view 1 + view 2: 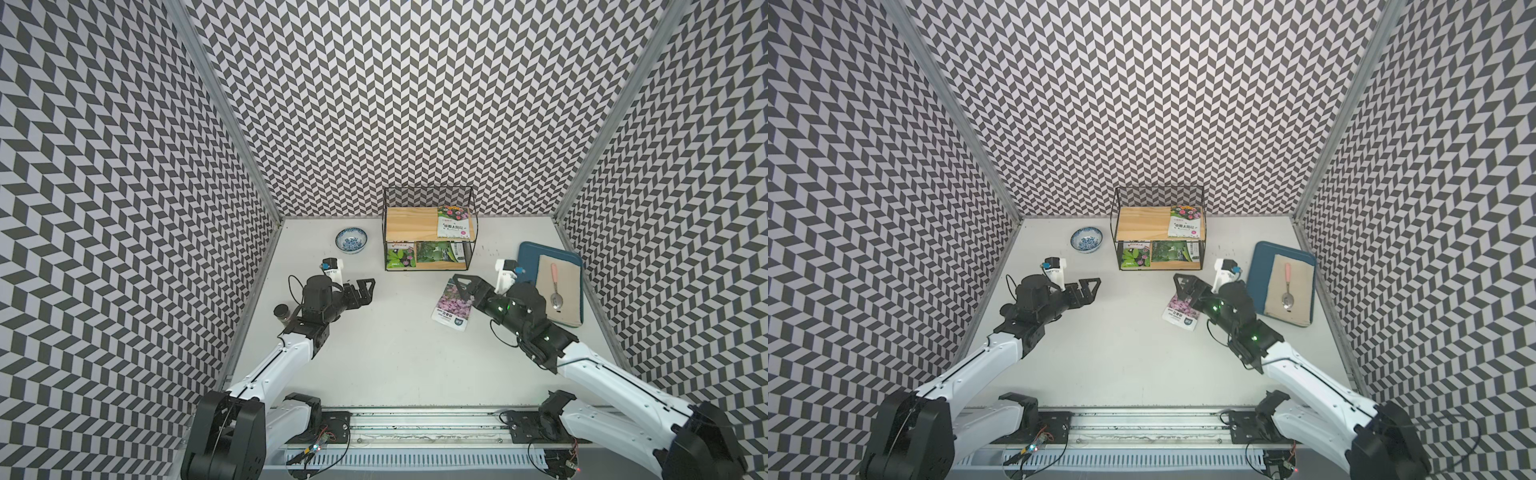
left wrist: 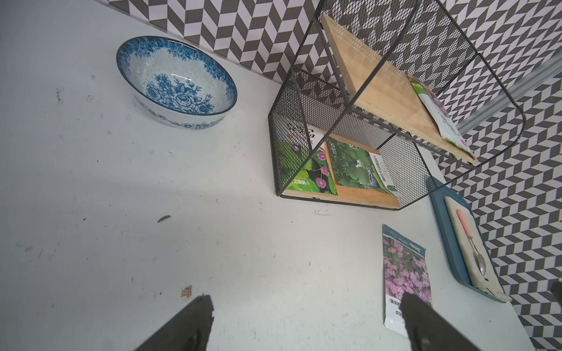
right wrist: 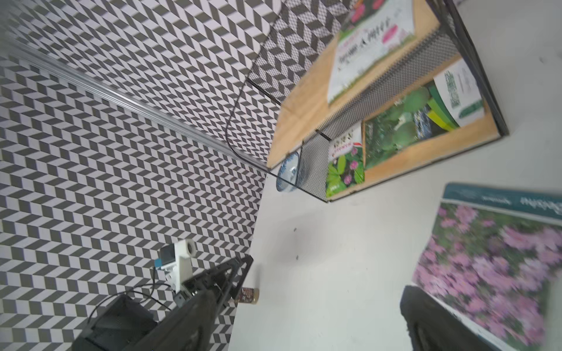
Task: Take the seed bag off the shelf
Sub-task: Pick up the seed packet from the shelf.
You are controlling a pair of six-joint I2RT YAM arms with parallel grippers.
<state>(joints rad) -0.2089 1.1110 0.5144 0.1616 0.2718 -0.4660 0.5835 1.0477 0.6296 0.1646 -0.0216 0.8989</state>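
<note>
The shelf (image 1: 430, 210) stands at the back middle of the table, a black wire rack with two wooden boards. A white flower seed bag (image 1: 454, 222) lies on its top board. Two green seed bags (image 1: 401, 254) (image 1: 440, 251) lie on the lower board. A pink-flower seed bag (image 1: 451, 309) (image 3: 492, 258) lies flat on the table in front of the shelf. My right gripper (image 1: 462, 286) (image 3: 307, 299) hovers at that bag's far end, open, with nothing between its fingers. My left gripper (image 1: 368, 286) (image 2: 305, 299) is open over bare table to the left of the shelf.
A blue-and-white bowl (image 1: 351, 240) sits left of the shelf. At the right, a blue tray (image 1: 528, 257) carries a beige cloth and a pink-handled spoon (image 1: 555, 291). A small jar (image 1: 282, 312) stands by the left wall beside my left arm.
</note>
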